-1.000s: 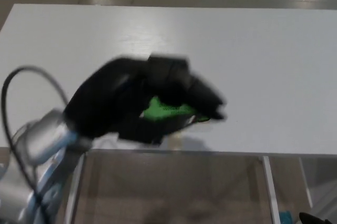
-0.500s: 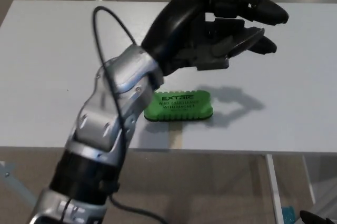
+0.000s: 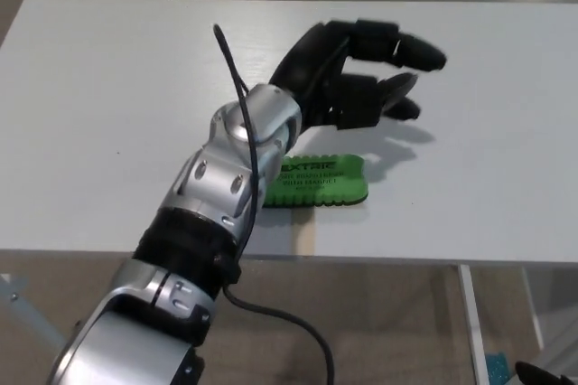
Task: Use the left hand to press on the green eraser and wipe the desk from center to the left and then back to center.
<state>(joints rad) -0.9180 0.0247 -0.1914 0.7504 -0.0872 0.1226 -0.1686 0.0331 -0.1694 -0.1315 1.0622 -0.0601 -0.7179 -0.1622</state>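
My left hand (image 3: pixel 348 78) hangs above the white worktop (image 3: pixel 81 105), holding nothing, its fingers (image 3: pixel 411 51) spread apart and pointing to the right. The green eraser (image 3: pixel 316 182) lies flat on the worktop near the near edge, around the middle, just nearer than my fingers and below them; they do not touch it, and only their shadow falls on the surface right of it. Dark lettering shows on its top face.

Half a second ago the hand was higher and larger in view, fingers reaching further right; now it sits lower and closer to the worktop, and my forearm (image 3: pixel 230 177) has swung across so that it covers the eraser's left end. The eraser itself lies where it lay then.

My forearm and a black cable (image 3: pixel 239 109) hide the eraser's left part. My upper arm is cut off at the bottom edge. Of my right hand only a fingertip shows, in the bottom right corner.
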